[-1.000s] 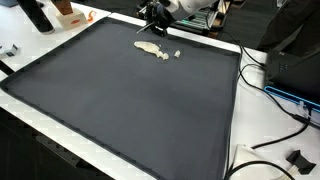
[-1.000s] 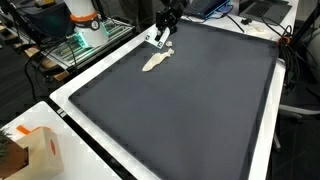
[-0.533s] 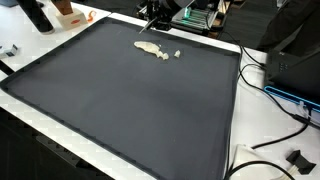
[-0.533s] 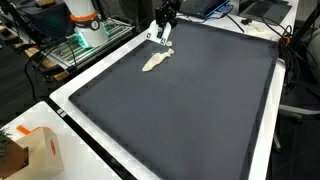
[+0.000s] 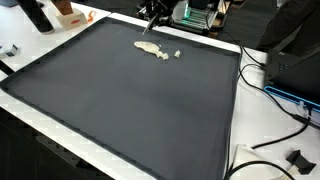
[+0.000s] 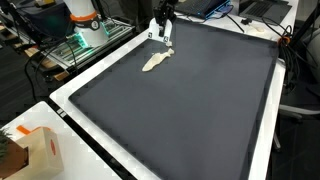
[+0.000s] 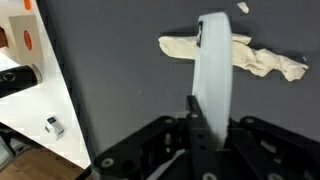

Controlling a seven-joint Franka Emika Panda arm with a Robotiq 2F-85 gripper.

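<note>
My gripper (image 5: pixel 152 13) hangs above the far edge of the dark mat (image 5: pixel 130 105), also seen in an exterior view (image 6: pixel 163 20). It is shut on a flat white strip (image 7: pixel 213 70) that points down from the jaws (image 6: pixel 161 36). Below the strip a crumpled cream cloth (image 7: pixel 262 60) lies on the mat; it shows in both exterior views (image 5: pixel 152 48) (image 6: pixel 155 61). The strip is above the cloth and apart from it. A small white scrap (image 5: pixel 178 53) lies beside the cloth, also in the wrist view (image 7: pixel 242 7).
The mat (image 6: pixel 200 110) has a dark border. An orange and white box (image 6: pixel 30 150) sits at a near corner. Cables (image 5: pixel 270 95) run along one side. A black bottle (image 5: pixel 37 15) and electronics (image 5: pixel 195 14) stand past opposite sides of the mat.
My gripper has risen and drawn back toward the mat's far edge, carrying the white strip. The cloth and scrap have not moved.
</note>
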